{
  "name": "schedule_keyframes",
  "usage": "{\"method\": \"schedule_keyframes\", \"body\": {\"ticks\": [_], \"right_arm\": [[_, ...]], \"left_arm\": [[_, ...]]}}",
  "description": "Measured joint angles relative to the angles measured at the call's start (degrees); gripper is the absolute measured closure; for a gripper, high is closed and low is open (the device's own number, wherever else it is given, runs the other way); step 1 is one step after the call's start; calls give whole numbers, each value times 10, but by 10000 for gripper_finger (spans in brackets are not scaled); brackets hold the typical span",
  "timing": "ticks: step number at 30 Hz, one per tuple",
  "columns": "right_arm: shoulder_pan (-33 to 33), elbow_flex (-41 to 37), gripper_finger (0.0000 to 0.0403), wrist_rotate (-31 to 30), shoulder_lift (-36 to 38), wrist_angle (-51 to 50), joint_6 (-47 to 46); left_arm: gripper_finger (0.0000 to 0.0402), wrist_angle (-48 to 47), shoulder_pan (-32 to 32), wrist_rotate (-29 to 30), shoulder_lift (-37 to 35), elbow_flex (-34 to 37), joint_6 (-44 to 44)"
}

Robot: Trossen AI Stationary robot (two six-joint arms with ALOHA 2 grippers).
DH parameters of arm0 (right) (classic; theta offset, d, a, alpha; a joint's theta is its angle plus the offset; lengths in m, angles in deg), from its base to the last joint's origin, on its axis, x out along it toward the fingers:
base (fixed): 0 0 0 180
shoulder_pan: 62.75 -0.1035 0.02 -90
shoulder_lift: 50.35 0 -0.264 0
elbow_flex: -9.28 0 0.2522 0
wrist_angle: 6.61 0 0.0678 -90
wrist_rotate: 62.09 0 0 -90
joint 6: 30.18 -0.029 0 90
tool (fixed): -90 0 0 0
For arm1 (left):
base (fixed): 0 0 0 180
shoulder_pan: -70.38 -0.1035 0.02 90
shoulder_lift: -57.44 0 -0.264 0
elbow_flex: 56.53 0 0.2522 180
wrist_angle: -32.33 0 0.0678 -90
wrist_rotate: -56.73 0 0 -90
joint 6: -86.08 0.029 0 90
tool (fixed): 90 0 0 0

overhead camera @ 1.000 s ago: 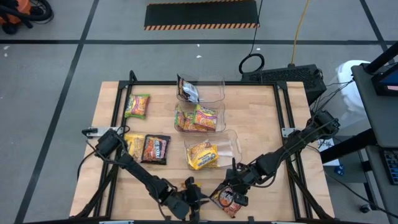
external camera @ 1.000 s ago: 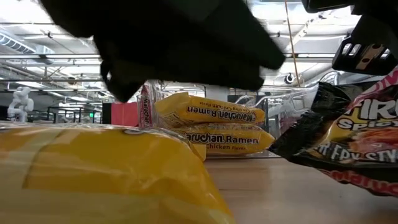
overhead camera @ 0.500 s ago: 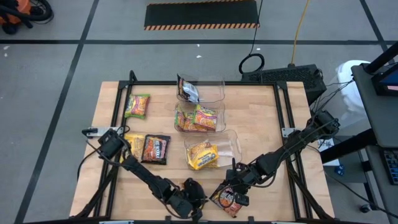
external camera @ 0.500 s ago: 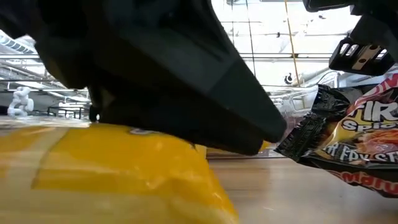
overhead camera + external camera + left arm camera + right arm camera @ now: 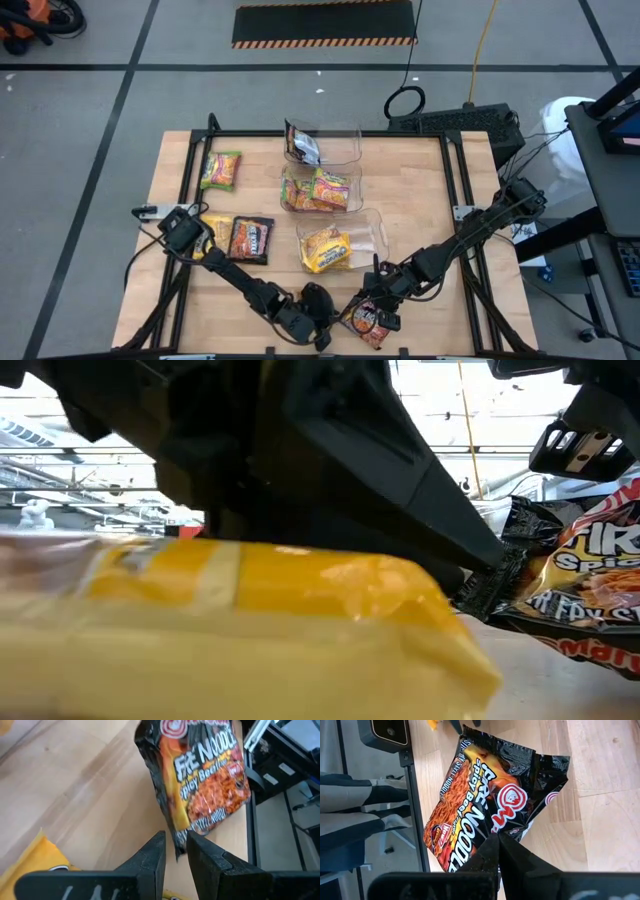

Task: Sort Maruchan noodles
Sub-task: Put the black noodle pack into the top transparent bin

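- Meanwhile, at the desk's (image 5: 430, 200) near edge, the right gripper (image 5: 372, 308) keeps its fingers closed on a corner of the dark spicy-beef packet (image 5: 366, 321) — unmoved over the past second.
- Just beside that packet, the left gripper (image 5: 318, 318) has swung in closer; its fingers stand narrowly apart at the packet's crimped edge, holding nothing.
- In the low view a yellow packet (image 5: 250, 630) has slid nearer the lens, now hiding the ramen stacked behind it.
- By my reading, a handover or regrasp is near; the dark packet is not yet sorted.
- Beyond the dark packet, three clear bins (image 5: 340, 193) hold sorted noodles — three more packets lie loose near the left arm's base.
- The upper middle of the low view is blocked by the dark arm.
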Motion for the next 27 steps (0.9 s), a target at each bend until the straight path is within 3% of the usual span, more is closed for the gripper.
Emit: {"method": "schedule_keyframes", "body": {"ticks": [27], "right_arm": [[0, 0, 403, 0, 0, 2, 11]], "left_arm": [[316, 12, -35, -49, 6, -1, 32]]}}
